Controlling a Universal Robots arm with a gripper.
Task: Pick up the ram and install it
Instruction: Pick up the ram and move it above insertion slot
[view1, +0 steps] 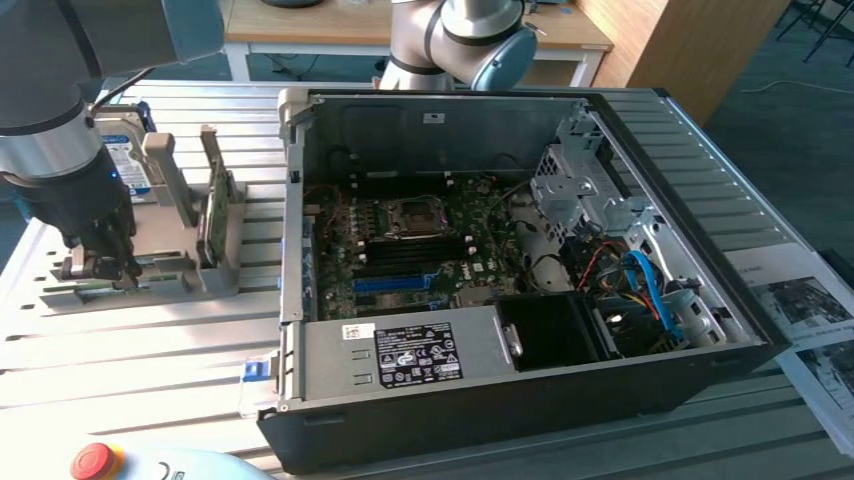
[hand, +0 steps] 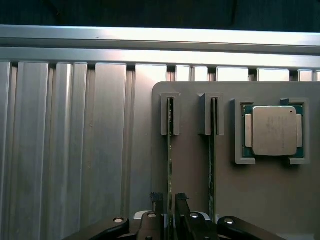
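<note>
In the wrist view two green ram sticks stand on edge in a grey holder (hand: 195, 165). My gripper (hand: 169, 197) is open, one finger on each side of the ram (hand: 170, 150) in the holder's outer slot, near the middle of it. The second ram stick (hand: 212, 150) stands in the slot beside it. In the exterior view my gripper (view1: 100, 268) is lowered onto the holder (view1: 174, 275) at that view's left, with a ram stick (view1: 215, 215) upright beside it. The open computer case (view1: 300, 250) shows the motherboard's blue slot (view1: 394, 283).
A processor chip (hand: 272, 131) lies in a pocket of the holder. A hard drive with a blue label (view1: 118, 150) stands behind the arm. A red stop button (view1: 94, 460) sits at the front. Papers (view1: 814, 310) lie at the exterior view's right.
</note>
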